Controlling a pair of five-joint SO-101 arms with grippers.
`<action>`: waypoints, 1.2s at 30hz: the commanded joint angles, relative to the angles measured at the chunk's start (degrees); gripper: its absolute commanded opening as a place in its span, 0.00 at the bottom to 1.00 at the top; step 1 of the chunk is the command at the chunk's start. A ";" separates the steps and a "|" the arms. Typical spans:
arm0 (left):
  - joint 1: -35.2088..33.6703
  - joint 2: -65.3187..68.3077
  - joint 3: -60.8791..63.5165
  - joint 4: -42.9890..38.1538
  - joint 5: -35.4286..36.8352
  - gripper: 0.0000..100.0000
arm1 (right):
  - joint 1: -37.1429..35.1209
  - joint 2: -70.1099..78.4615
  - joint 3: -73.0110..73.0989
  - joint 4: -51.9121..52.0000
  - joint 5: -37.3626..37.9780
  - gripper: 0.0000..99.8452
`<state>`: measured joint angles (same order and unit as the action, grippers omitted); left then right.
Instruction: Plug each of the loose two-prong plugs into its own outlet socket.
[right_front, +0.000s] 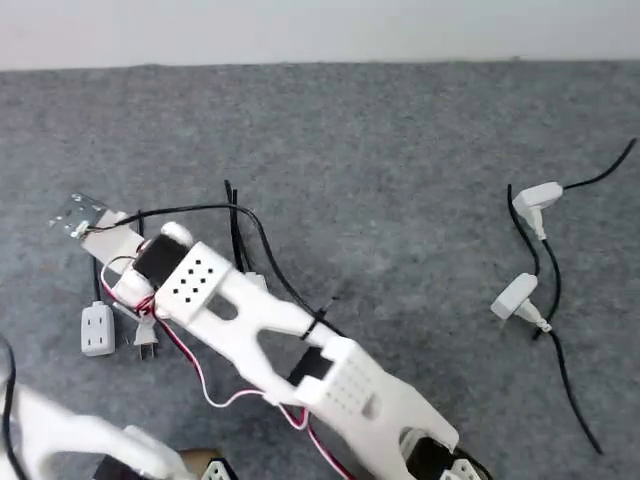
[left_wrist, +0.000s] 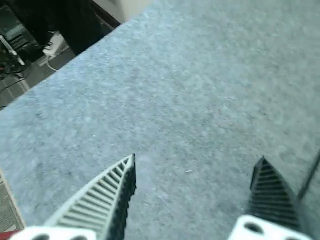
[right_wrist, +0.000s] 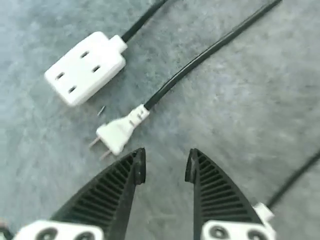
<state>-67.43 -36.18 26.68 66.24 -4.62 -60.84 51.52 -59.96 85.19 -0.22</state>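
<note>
High view: right arm (right_front: 250, 310) lies out to 9 o'clock. Two-prong plug (right_front: 146, 341) there, prongs toward 6, outlet block (right_front: 97, 329) just at its 9. Two white cord ends (right_front: 537, 200) (right_front: 517, 297) at 3 o'clock, well apart. Open carpet (right_front: 400, 150) at 12.
Left wrist view: left gripper (left_wrist: 195, 182) spread wide over bare carpet.
Right wrist view: right gripper (right_wrist: 164, 167) apart, empty, plug just beyond tips. Best: straddle plug body, not cord (right_wrist: 200, 55).

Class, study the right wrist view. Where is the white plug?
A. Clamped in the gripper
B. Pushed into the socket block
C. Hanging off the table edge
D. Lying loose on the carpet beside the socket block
D: the plug lies on the carpet, prongs bare, apart from the socket block and just ahead of the open right gripper.
</note>
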 joint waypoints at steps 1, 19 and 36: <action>-3.43 -0.62 -4.79 0.79 0.53 0.35 | -0.13 5.05 -9.41 1.71 -5.71 0.14; -9.14 -0.62 -8.66 3.34 0.44 0.35 | -7.87 23.08 -36.40 3.91 -13.63 0.14; -13.27 -0.62 -9.80 1.93 0.53 0.35 | -1.45 24.40 -36.40 2.24 -30.68 0.14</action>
<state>-80.35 -36.18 19.47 69.41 -4.62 -62.68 77.80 -93.10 87.30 -29.85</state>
